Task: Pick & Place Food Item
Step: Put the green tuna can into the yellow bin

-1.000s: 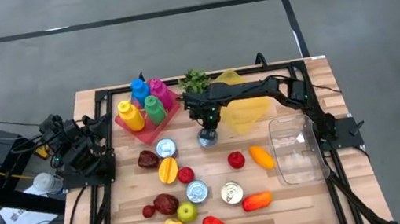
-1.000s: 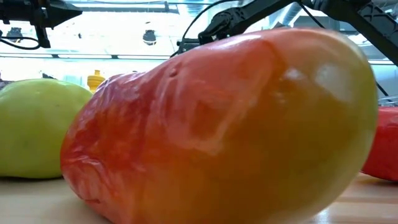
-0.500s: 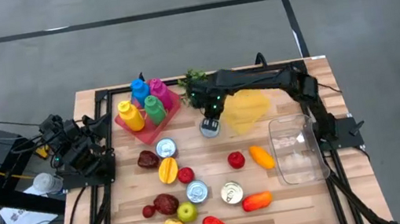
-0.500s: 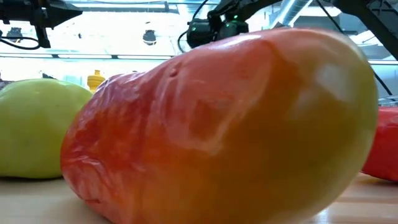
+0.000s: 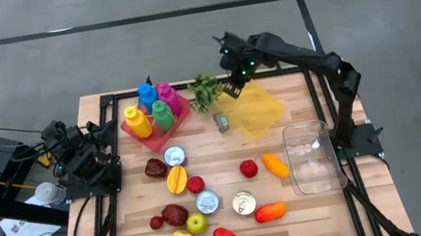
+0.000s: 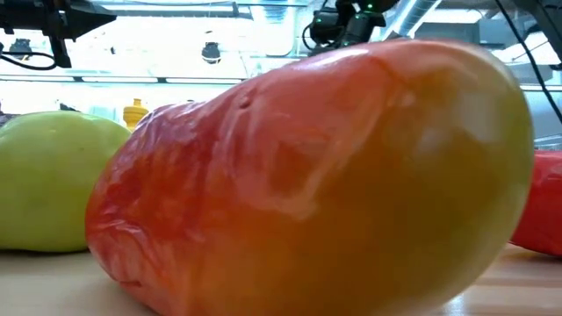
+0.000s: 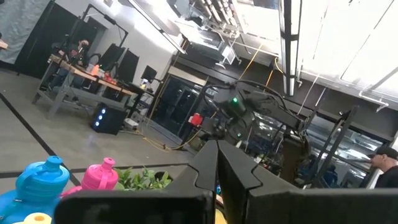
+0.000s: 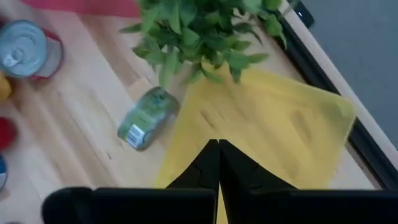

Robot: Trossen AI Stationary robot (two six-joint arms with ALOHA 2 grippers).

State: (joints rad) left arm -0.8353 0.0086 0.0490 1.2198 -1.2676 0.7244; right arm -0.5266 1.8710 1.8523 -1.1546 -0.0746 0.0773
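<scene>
The small green can [image 5: 221,121] is now lying on its side on the bench [image 5: 317,212], just beside the near-left edge of the yellow board [image 5: 257,110], whereas a second ago it was standing upright under the right tool [image 5: 232,86], nearer the bench's middle. It is judged that the can is still to be picked up. The right arm is being lifted and drawn back: its tool is now raised above the far edge of the bench, by the green plant [image 5: 205,90], with the elbow bent high over the right side. The fingers are being kept closed together, with nothing between them. The left tool [image 7: 217,174], also closed and empty, is being kept parked at the bench's left edge.
</scene>
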